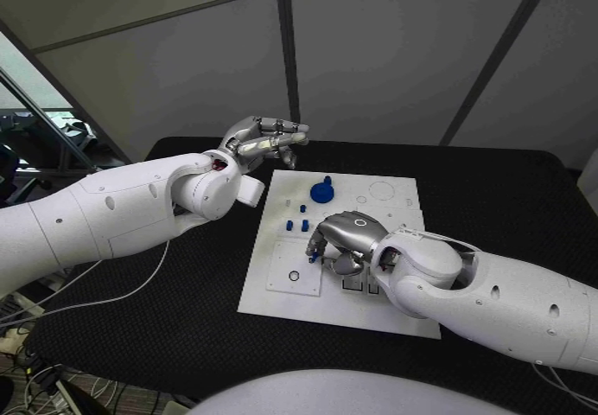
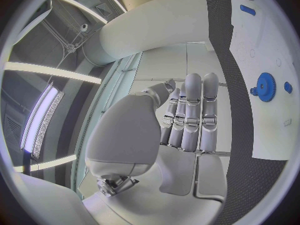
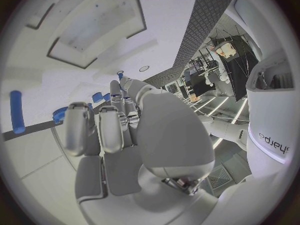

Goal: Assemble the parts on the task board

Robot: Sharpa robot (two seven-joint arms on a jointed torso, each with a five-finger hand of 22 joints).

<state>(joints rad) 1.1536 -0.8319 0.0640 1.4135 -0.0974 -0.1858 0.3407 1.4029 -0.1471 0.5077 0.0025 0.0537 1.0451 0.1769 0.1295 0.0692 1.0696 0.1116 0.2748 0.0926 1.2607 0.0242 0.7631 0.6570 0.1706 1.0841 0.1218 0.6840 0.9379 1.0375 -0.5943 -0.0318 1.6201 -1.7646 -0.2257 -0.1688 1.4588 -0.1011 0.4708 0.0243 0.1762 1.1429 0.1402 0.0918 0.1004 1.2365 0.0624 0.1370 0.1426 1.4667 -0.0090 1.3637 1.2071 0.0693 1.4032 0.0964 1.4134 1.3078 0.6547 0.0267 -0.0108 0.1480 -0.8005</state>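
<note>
The black table was seen covered by a dark mat, and on its middle the white task board was laid with its long axis running away from the robot, slightly slanted in the head view.

The left arm was brought in from the left side and bent upward, so that the left hand was held above the table just beyond the board's far left corner, clear of the board. In the left wrist view its fingers were seen stretched out straight and side by side with nothing between them.

The right arm was laid across the near right part of the board, and the right hand was lowered over the board's middle, palm down, with fingers curled toward the surface. A small blue peg was pinched between its thumb and fingertips.

On the far part of the board a blue gear was seen lying flat, with a small blue knob just beside it. Nearer the middle, just beside the right hand, small blue pegs were seen standing in a group. In the right wrist view a blue pin was seen lying on the board, its long axis roughly in line with the fingers.
</note>
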